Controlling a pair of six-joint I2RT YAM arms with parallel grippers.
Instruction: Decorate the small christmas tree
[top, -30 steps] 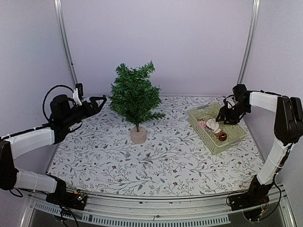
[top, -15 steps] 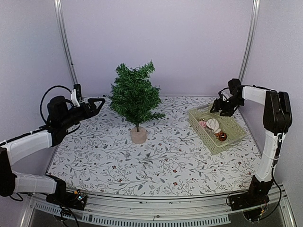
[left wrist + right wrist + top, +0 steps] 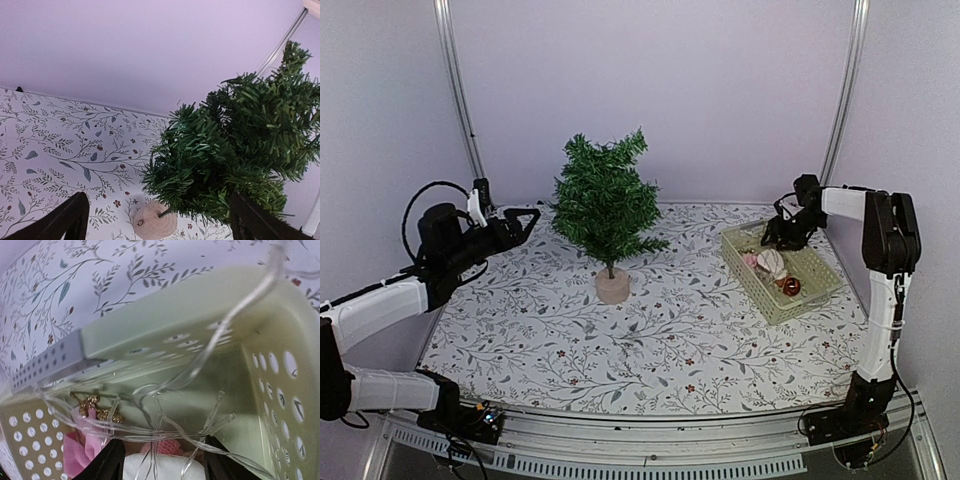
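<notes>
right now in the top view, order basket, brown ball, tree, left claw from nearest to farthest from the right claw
1. basket, just beneath the right claw
2. brown ball, basket's near end
3. small christmas tree, mid table
4. left claw, far left

We find soft, even light across the top view, with no hard shadows: the small dark green bristly christmas tree (image 3: 605, 205) leaves barely a trace of shade around its base on the floral-print table cloth (image 3: 650, 340), and the pale walls take a lilac cast. Wide-angle distortion bows the near metal rail (image 3: 650, 437) and tilts the aluminium posts (image 3: 455, 90) outward. Our left wrist view is bright, its needles fairly sharp. In the right wrist view the very close pale green perforated plastic basket (image 3: 165, 315) looks soft, and the clear plastic light string (image 3: 250, 291) catches white glints.
</notes>
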